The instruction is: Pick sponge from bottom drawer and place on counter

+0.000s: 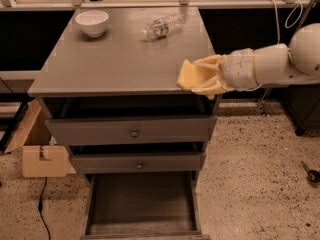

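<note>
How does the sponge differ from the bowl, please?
The sponge is yellow, the bowl white. The sponge is held by the gripper at the counter's front right edge; the bowl stands at its back left. The sponge is flattish, the bowl round. Both are small.

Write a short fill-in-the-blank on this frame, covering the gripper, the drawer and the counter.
1. The gripper is shut on the yellow ____, at the counter edge.
2. The bottom drawer stands ____, with nothing visible inside.
3. The white ____ sits at the counter's back, near a plastic bottle.
Missing: sponge; open; bowl.
</note>
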Robot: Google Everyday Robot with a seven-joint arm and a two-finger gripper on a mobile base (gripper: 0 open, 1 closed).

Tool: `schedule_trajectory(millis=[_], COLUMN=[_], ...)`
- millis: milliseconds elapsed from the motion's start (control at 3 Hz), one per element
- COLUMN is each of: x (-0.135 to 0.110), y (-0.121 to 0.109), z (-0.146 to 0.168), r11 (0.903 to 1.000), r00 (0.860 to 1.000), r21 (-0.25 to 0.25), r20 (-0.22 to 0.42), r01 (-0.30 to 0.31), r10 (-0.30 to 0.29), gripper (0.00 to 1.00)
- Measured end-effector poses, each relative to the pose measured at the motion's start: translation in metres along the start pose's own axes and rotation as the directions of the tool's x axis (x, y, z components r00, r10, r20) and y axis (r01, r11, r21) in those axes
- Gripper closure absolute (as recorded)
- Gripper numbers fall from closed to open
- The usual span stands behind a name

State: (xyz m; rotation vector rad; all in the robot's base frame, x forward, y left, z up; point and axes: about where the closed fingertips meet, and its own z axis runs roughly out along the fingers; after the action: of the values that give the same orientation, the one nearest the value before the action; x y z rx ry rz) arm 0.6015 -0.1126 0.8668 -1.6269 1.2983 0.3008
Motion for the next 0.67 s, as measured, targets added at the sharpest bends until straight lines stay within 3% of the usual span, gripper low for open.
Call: schedule_trajectory(millis=[667], x=[-0.005], y=[-0.098], z=[0.043], r11=[0.9992], r00=[0.998], r21=[0.010], r20=[-0.057], r01=[-0.038], r10=[0.039], gripper=[1.00])
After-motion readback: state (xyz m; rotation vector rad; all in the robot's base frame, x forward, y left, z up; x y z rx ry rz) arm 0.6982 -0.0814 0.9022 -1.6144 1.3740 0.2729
